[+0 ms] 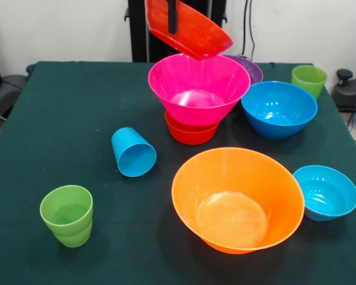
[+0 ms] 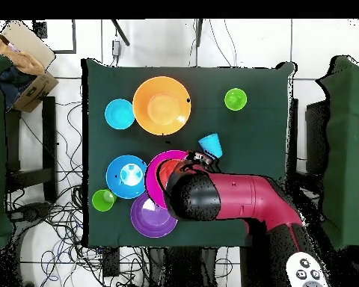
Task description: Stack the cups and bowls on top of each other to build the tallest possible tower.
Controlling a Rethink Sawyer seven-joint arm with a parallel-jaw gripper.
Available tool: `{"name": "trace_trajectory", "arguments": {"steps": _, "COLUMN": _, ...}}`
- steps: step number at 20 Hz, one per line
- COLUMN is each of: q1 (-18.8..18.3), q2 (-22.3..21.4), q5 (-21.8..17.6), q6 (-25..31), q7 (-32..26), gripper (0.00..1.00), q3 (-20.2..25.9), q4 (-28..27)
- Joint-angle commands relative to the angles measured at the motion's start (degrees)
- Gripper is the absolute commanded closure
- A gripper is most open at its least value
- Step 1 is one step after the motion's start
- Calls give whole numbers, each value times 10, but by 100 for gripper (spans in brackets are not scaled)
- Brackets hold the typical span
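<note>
My gripper [image 1: 173, 26] is at the top edge, shut on the rim of the medium red-orange bowl [image 1: 193, 29]. It holds the bowl tilted in the air just above the large pink bowl [image 1: 199, 89]. The pink bowl rests on the small red-orange bowl [image 1: 191, 134]; together they make a low tower. In the overhead view my arm [image 2: 227, 198] covers part of the pink bowl [image 2: 154, 179]. The sky blue cup [image 1: 133, 152] lies on its side left of the tower. One lime green cup [image 1: 67, 215] stands at the front left, the other [image 1: 309, 80] at the back right.
The large orange bowl [image 1: 237, 199] sits in front of the tower, with the small blue bowl [image 1: 325, 192] to its right. The blue bowl [image 1: 279, 109] stands right of the pink one, and the purple bowl [image 1: 249, 67] peeks out behind it. The green table [image 1: 59, 119] ends near the front-left cup.
</note>
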Motion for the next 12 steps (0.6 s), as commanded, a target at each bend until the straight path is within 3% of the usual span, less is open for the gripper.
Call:
{"name": "trace_trajectory", "arguments": {"steps": 1, "q1": -13, "q2": 24, "q5": 12, "q6": -33, "q7": 92, "gripper": 100, "q3": 22, "q4": 57}}
{"name": "trace_trajectory", "arguments": {"steps": 12, "q1": -22, "q2": 43, "q5": 6, "q6": -72, "q7": 98, "gripper": 100, "q3": 33, "q4": 74}}
